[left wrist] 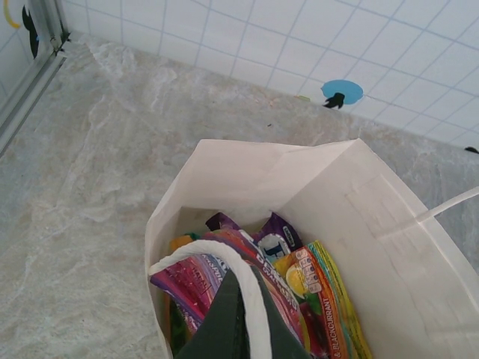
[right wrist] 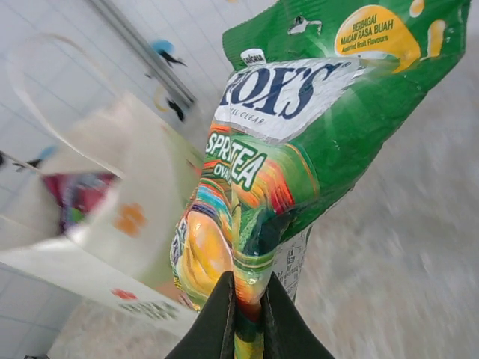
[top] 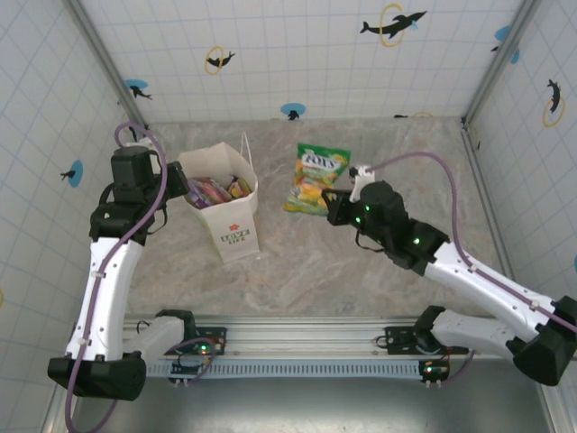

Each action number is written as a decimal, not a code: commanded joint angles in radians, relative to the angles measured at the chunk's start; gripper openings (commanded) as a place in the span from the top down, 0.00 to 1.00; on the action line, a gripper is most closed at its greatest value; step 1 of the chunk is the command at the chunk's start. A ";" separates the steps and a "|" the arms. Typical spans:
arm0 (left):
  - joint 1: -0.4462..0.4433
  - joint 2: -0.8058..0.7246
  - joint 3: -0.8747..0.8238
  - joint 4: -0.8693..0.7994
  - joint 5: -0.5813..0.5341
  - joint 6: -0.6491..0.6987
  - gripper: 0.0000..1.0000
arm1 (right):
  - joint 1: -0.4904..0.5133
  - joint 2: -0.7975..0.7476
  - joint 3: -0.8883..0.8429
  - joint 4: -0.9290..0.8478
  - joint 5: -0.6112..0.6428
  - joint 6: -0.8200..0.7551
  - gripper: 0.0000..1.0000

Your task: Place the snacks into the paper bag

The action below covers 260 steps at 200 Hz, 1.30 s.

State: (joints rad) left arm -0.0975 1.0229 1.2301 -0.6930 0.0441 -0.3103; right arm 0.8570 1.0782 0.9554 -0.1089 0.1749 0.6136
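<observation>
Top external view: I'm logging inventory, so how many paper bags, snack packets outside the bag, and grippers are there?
paper bag: 1
green packet outside the bag: 1
grippers: 2 (left gripper, right gripper)
Total: 4

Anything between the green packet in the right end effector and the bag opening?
Nothing visible. Bare marble table lies between the green-yellow glossy snack packet and the cream-white paper bag, whose mouth is open.
</observation>
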 commanded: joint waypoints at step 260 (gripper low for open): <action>-0.002 0.005 0.068 -0.004 -0.008 0.033 1.00 | 0.169 0.754 0.873 -0.006 -0.143 -0.354 0.52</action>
State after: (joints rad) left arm -0.0975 1.0351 1.2644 -0.7296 0.0437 -0.3096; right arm 1.0218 1.8221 1.7351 -0.0593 0.0311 0.2672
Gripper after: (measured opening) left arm 0.044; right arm 0.401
